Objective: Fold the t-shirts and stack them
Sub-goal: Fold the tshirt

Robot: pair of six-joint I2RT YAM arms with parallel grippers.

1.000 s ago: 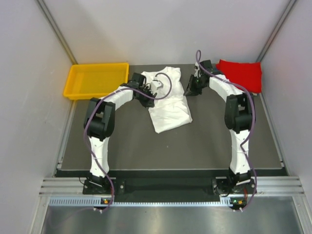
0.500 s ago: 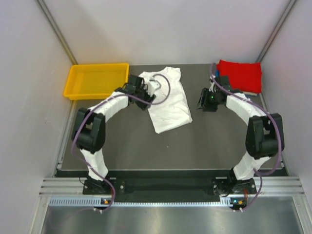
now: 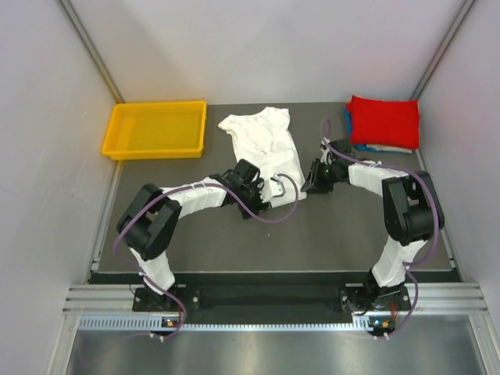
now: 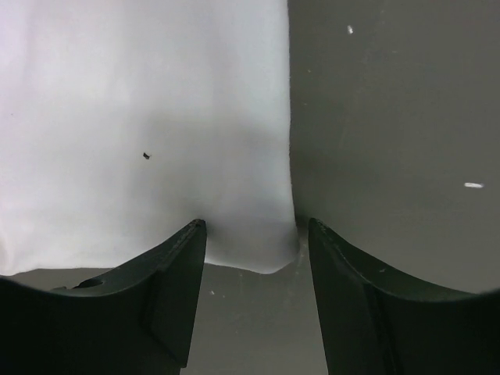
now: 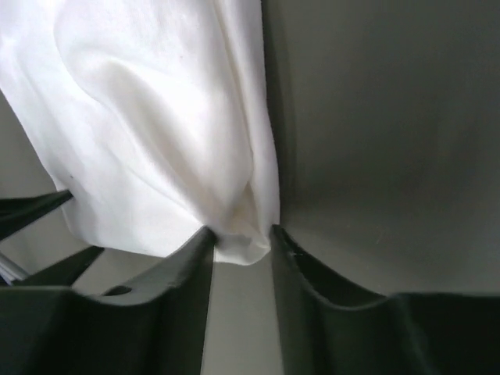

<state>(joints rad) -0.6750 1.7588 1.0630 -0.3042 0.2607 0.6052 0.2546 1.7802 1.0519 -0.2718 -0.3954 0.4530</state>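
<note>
Left fingers (image 4: pixel 176 269): brought from mid-length to hem corner; wide apart.
Right fingers (image 5: pixel 312 289): likewise; narrow, grip cannot be told.
White shirt (image 3: pixel 269 144): collar farthest, long axis front-to-back.

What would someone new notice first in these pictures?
The white t-shirt spread in the middle of the dark table, with the left gripper and the right gripper each straddling part of its near hem. After that, the bright red folded shirt at the far right and the yellow tray at the far left.
</note>
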